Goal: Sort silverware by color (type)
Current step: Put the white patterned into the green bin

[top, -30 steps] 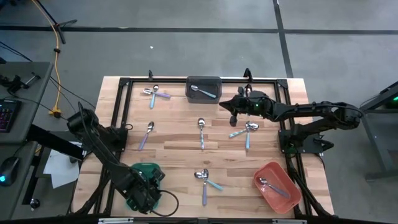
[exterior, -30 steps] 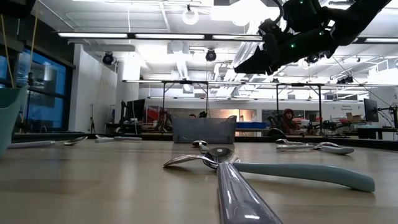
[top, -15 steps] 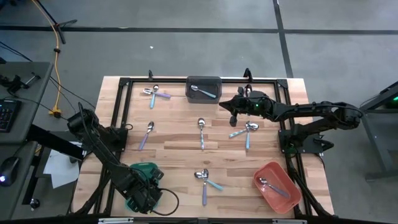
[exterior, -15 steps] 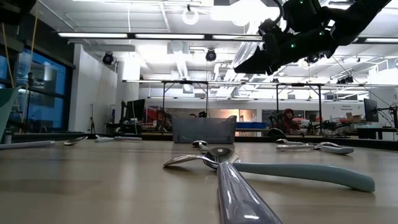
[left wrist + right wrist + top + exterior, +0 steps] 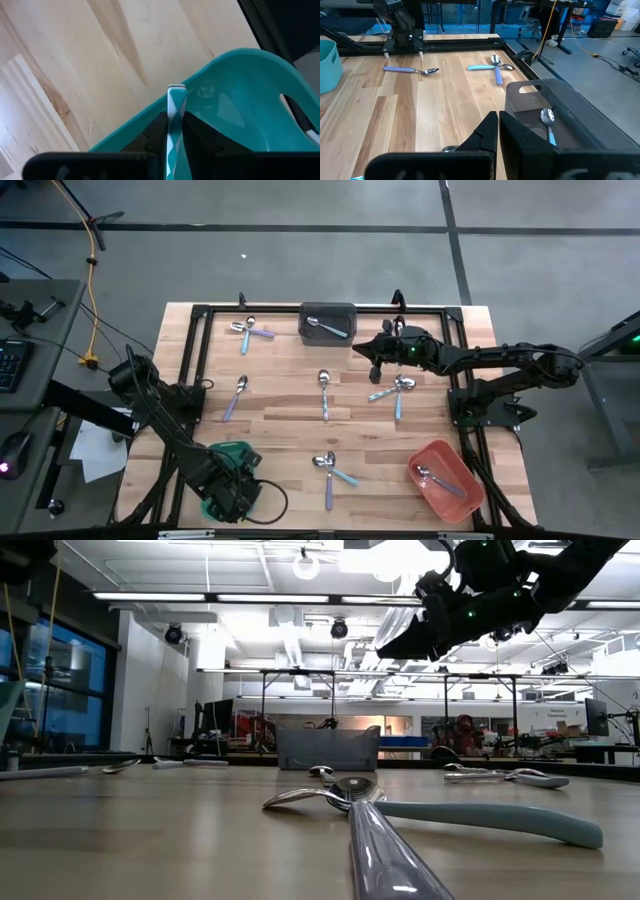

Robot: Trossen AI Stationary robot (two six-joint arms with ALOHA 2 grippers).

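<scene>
Teal bin (image 5: 232, 452), lower left: left gripper (image 5: 176, 131) pinches a thin handle (image 5: 176, 107); release it low inside. Right gripper (image 5: 498, 131) shut.

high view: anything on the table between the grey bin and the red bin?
Yes. In the high view, the crossed spoons lie between the grey bin and the red bin, just beyond the right gripper; otherwise bare wood.

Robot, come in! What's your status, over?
Left hand pinching thin handle over green bin. Right hand shut, empty, hovering by grey bin. Spoons lie scattered on table. Nothing in the way.
</scene>
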